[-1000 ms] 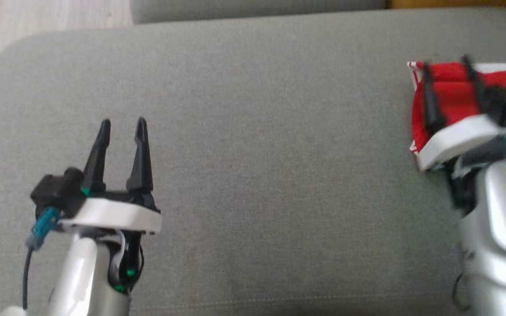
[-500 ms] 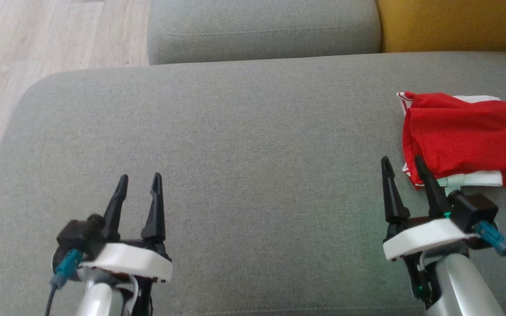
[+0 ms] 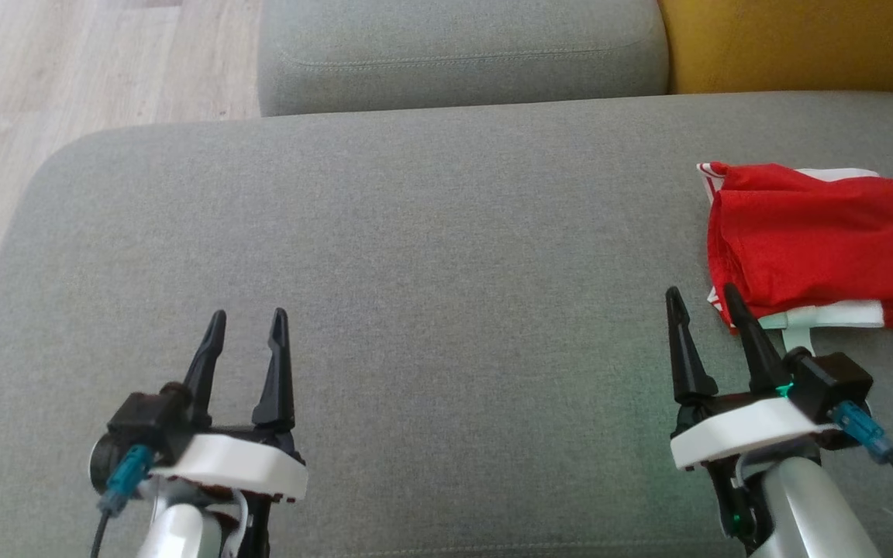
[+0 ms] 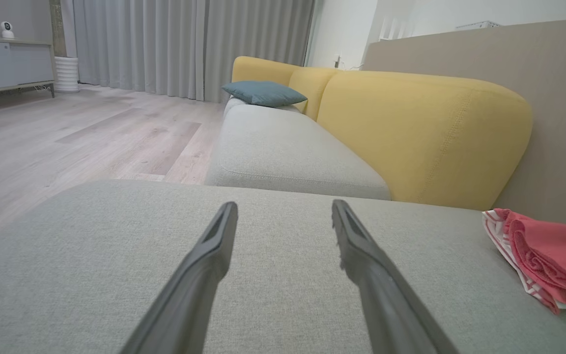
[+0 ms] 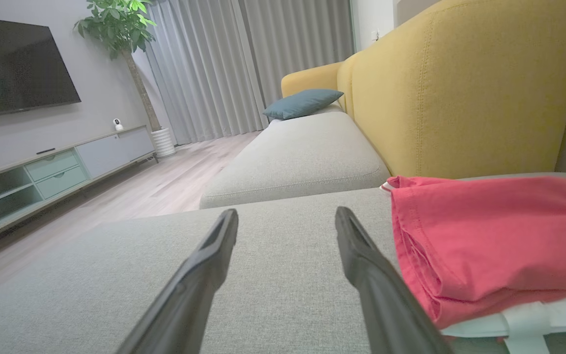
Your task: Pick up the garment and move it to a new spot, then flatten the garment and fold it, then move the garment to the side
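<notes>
R fingers (image 3: 683, 356) withdrawn — red garment (image 3: 826, 232) folded, rumpled.

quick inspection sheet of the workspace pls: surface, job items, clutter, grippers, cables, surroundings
surface: grey cushion, flat, bare in the middle
job's things: red garment, folded, white striped layer beneath, at the cushion's right side
clutter: nothing seen
grippers: left gripper open, holding nothing, over the cushion's left part; right gripper open, holding nothing, by the garment's near left corner, contact cannot be told
cables: left cable and right cable, teal plugs, trailing from the wrists
surroundings: yellow backrest, wood floor, pillow, curtains, TV, plant
</notes>
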Motion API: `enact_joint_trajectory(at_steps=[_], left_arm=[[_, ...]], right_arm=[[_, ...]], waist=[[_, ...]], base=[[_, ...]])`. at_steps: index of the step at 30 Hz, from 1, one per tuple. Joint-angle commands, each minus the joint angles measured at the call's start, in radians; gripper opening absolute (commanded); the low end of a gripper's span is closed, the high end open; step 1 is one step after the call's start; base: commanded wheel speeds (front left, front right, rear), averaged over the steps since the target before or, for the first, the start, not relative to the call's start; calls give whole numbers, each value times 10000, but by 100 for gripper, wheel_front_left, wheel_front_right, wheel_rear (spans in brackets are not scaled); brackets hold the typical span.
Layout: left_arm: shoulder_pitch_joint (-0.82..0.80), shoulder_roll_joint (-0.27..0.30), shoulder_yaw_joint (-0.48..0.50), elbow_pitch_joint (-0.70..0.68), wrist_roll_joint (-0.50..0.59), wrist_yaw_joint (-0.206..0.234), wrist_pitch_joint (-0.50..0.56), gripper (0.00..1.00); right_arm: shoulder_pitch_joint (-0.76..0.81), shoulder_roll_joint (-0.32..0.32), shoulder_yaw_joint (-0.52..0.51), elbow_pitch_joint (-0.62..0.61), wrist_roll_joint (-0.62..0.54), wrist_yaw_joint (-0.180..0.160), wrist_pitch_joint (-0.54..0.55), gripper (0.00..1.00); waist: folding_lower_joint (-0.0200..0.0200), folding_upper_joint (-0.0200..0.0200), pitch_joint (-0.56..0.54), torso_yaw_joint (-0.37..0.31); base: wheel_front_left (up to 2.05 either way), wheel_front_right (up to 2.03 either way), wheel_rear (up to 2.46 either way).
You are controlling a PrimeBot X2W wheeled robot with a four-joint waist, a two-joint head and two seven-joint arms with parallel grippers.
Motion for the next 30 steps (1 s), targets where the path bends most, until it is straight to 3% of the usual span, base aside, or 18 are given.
enact_joint_trajectory(at_steps=[1,11,23,24,30], left_arm=[[-321,83,383,-385,115,-41,-53,100],[-299,83,528,-417,-131,-247,-53,100],[-197,83,673,-598,-294,-119,-53,100],[9,-7,271,-184,-276,-154,0,0],[156,-34,283,341,-624,-185,92,0]], right_arm=[[-331,10,223,-278,-12,-9,-132,100],[-369,10,263,-255,140,-9,-169,100],[-398,10,274,-229,149,-9,-177,100],[5,4,43,82,106,0,-39,0],[235,22,37,484,458,0,52,0]], waist=[[0,0,4,-6],[0,0,43,-82],[0,0,27,-122],[0,0,27,-123],[0,0,27,-123]], base=[[0,0,0],[0,0,0],[0,0,0],[0,0,0],[0,0,0]])
